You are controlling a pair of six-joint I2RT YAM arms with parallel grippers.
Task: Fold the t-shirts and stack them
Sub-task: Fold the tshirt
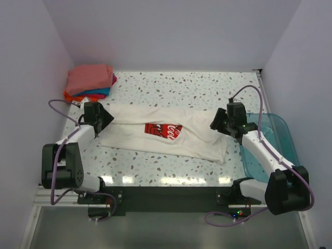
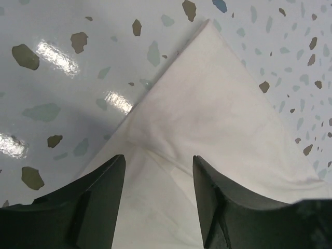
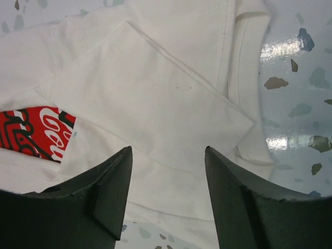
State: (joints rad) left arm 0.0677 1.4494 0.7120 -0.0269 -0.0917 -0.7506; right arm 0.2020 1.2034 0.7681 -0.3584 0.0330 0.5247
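The white, grey-speckled glossy table (image 1: 155,83) carries everything. Across its middle, running from 9 o'clock to about 4 o'clock, lies the white cotton t-shirt (image 1: 202,140), narrowed to a long band with its sides turned in, flat on the surface. At 3 o'clock, along the table's edge, sits the translucent teal plastic bin (image 1: 282,135), which has no part in this. At 10 o'clock, in the far corner, the stack of folded t-shirts (image 1: 91,83) waits: salmon-pink on top, teal and orange under it, well apart from the white one.

The left gripper (image 1: 104,118) hangs over the band's 9 o'clock end. Its wrist view shows the two dark fingers (image 2: 98,192) spread, with a folded corner of cloth lying free below them. The right gripper (image 1: 219,122) hovers at the 3 o'clock end, its jaws likewise parted and holding nothing. Beneath it are layered folds and the ribbed collar (image 3: 249,78).

The red rectangular print with white script (image 1: 163,129) is half covered by a flap.

The lengthwise fold looks done, and the crosswise fold comes next. That calls for one or both grippers to drop and pinch an end, catching all the layers, then carry it over to meet the other end.
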